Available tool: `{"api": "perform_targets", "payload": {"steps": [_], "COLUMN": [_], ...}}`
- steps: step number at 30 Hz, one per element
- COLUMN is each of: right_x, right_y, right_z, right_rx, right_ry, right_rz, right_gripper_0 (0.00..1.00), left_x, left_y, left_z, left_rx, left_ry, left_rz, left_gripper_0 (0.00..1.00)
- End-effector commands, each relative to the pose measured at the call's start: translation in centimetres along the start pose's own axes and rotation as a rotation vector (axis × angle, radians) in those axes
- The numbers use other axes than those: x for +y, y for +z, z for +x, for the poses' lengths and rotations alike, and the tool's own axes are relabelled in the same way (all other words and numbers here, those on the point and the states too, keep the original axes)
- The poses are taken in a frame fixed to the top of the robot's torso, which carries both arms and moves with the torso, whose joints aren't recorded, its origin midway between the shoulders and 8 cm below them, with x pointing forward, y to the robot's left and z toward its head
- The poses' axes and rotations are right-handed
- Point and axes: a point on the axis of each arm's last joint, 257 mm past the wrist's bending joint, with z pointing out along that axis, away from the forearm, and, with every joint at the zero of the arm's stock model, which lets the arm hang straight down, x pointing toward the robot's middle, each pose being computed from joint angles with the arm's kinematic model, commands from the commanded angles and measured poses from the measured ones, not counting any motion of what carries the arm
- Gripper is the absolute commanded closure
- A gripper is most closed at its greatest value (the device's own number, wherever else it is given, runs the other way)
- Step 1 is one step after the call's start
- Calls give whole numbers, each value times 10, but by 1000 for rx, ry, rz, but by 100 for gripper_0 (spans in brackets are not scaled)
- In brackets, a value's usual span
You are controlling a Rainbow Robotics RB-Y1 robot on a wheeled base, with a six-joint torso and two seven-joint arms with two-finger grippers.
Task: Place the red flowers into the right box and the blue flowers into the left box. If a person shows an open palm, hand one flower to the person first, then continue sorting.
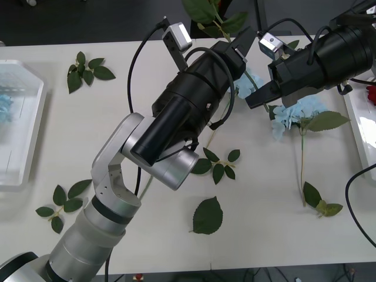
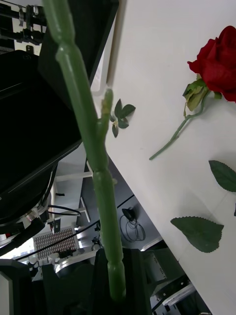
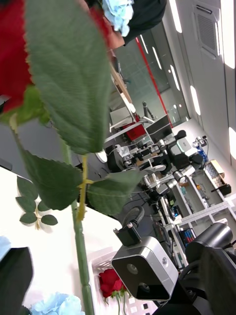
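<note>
Rose stem (image 3: 81, 256) runs up from the left gripper (image 1: 234, 44), its red bloom (image 3: 12, 54) and broad green leaves (image 3: 64, 74) close before the left wrist camera; the black fingers are wide open, the arm raised over the far middle of the bench (image 1: 117, 135). In the front view the leaves (image 1: 212, 13) of this flower stick out past the gripper at the far edge. Just beside it, the right gripper (image 1: 258, 97) reaches in from the right; its wrist view has a thick green stem (image 2: 91, 133) rising from between its fingers, so it looks clamped on that. A blue flower (image 1: 296, 114) lies on the bench under the right arm, its stem trailing toward the near side. Another red flower (image 2: 219, 64) lies flat on the bench. The left box (image 1: 26, 117) sits at the left edge with something pale blue inside, the right box (image 1: 359, 126) at the right edge with a red bloom (image 3: 110, 281) in it. Loose leaf sprigs (image 1: 87, 69) lie scattered about.
</note>
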Motion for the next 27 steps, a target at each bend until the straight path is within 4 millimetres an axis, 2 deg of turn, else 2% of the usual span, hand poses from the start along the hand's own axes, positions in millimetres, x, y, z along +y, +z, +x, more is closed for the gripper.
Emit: {"api": "perform_targets", "payload": {"steps": [1, 8, 12, 13, 14, 15, 16, 20, 24, 25, 27], "right_x": [10, 4, -11, -19, -27, -31, -43, -90, -126, -130, -142], "right_y": [-18, -24, -41, -49, -58, -64, -77, -132, -199, -210, -245], "right_z": [-14, -15, -15, -14, -14, -14, -12, -6, 10, 14, 28], "right_rx": [-15, -25, -48, -60, -76, -86, -104, -180, -228, -228, -234], "right_ry": [-11, 12, 52, 74, 96, 109, 133, 201, 237, 244, 266], "right_rz": [52, 78, 132, 153, 170, 183, 216, 393, 606, 638, 746], "right_gripper_0": [100, 100, 100, 100, 100, 100, 100, 100, 100, 100, 100], "left_x": [-41, -41, -41, -12, 2, 5, 8, 18, 32, 36, 51], "left_y": [8, 8, 8, 3, 0, -1, -4, -22, -42, -45, -61], "left_z": [-4, -4, -4, -3, -7, -13, -26, -48, -51, -50, -47], "left_rx": [-12, -12, -12, -4, -2, -7, -16, 14, 88, 103, 162], "left_ry": [12, 12, 12, 24, 42, 58, 92, 128, 117, 123, 150], "left_rz": [81, 81, 81, 29, 0, -5, -15, -104, -162, -174, -234], "left_gripper_0": [0, 0, 0, 0, 0, 0, 0, 0, 0, 0, 0]}}
